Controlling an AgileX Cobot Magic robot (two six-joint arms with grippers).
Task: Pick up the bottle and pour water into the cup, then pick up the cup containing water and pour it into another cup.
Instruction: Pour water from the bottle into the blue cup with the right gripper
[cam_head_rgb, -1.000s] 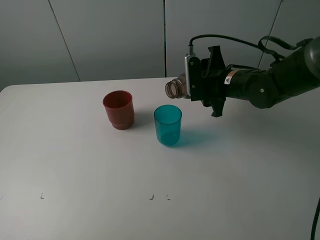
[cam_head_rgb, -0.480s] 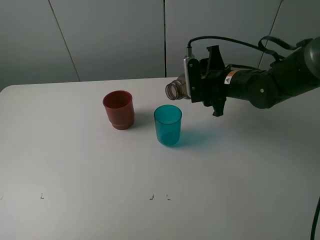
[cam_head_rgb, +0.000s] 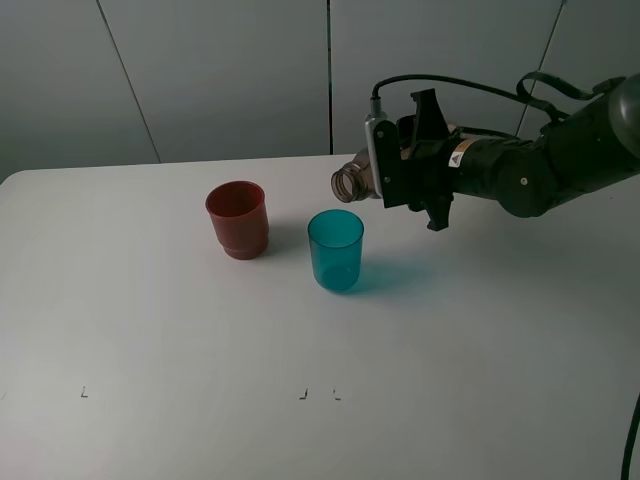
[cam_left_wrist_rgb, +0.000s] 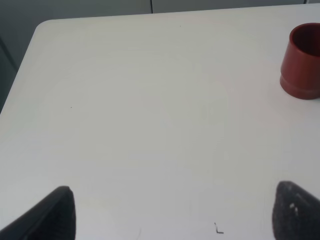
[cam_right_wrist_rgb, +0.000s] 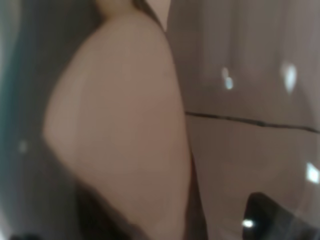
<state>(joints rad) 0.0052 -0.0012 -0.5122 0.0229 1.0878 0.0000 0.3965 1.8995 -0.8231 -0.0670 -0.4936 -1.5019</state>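
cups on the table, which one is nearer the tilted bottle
The teal translucent cup, close by the open mouth of the bottle; the dark-red cup stands farther off, beyond the teal one.

right arm (cam_head_rgb: 540, 170) reaching in roughly level from the right, wrist rolled sideways, right gripper (cam_head_rgb: 392, 176) clamped on the bottle (cam_head_rgb: 350, 181). left gripper (cam_left_wrist_rgb: 172, 212) angled downward, jaws spread wide.

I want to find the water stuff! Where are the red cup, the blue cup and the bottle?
red cup (cam_head_rgb: 238, 222): high camera view, on its front wall.
blue cup (cam_head_rgb: 336, 258): high camera view, on its front wall.
bottle (cam_head_rgb: 357, 177): high camera view, on its threaded neck.
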